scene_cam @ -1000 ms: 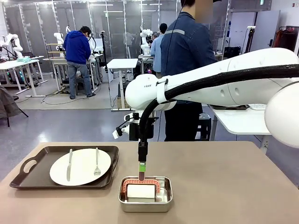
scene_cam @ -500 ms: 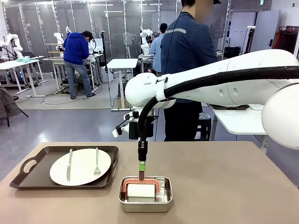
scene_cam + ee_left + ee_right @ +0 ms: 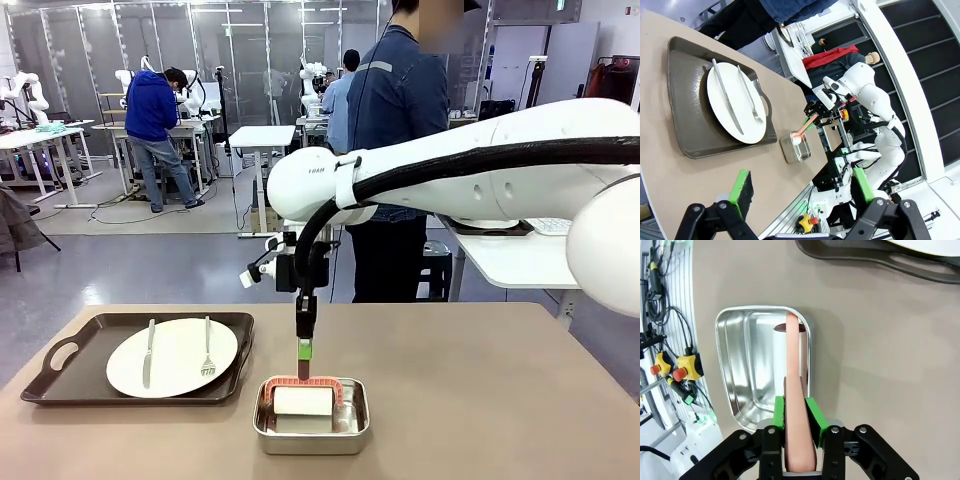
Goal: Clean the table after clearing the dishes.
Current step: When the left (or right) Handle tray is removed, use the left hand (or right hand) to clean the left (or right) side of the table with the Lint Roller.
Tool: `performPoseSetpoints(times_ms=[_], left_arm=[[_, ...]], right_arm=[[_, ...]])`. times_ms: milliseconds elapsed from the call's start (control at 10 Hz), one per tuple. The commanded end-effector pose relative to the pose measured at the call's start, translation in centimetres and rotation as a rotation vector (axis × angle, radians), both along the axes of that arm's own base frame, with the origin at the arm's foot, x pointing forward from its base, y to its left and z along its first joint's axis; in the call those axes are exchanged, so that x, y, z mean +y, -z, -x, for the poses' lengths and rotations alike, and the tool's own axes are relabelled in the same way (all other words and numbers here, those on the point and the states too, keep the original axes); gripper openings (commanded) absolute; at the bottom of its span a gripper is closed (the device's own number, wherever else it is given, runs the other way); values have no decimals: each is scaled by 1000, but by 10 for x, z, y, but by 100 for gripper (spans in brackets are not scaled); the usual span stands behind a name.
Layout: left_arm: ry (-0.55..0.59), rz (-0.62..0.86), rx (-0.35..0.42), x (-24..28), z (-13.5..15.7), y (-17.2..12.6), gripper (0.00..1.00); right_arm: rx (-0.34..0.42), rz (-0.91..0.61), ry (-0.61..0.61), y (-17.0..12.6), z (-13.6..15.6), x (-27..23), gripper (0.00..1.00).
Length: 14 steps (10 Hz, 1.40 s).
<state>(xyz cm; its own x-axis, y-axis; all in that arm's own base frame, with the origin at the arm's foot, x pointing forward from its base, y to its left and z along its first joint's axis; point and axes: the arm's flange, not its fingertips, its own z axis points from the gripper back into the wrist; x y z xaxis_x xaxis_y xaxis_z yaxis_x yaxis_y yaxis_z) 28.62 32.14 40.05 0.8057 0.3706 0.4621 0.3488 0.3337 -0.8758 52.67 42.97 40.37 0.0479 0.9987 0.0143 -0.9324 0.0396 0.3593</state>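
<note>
dishes (image 3: 178, 366) left of pink-handled tool (image 3: 793, 365) (over pan (image 3: 311, 439)), right gripper (image 3: 304, 361) clamping

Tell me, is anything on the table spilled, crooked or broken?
Nothing stands out. The plate lies flat on its tray, knife and fork side by side on it. The steel pan stands upright on the table, and the right pincer is shut on the orange strip leading into it.
</note>
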Motion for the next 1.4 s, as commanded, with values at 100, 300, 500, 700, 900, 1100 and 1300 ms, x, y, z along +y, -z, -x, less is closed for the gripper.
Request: performPoseSetpoints(times_ms=[100,300,500,700,900,1100,1300], left_arm=[[-4,2,-3,1,2,-1,100],[-4,2,-3,1,2,-1,100],[-4,2,-3,1,2,-1,100],[-4,2,-3,1,2,-1,100],[-4,2,-3,1,2,-1,100],[-4,2,-3,1,2,-1,100],[-4,2,-3,1,2,-1,100]], right_arm=[[-111,24,132,-61,29,-30,0],[-148,-4,247,-94,39,-67,0],[-131,-131,388,-116,46,-121,0],[-141,-168,614,-122,52,-180,0],[-79,-161,828,-101,52,-217,0],[-76,-192,984,-82,54,-244,0],[-57,-153,896,-85,40,-252,0]])
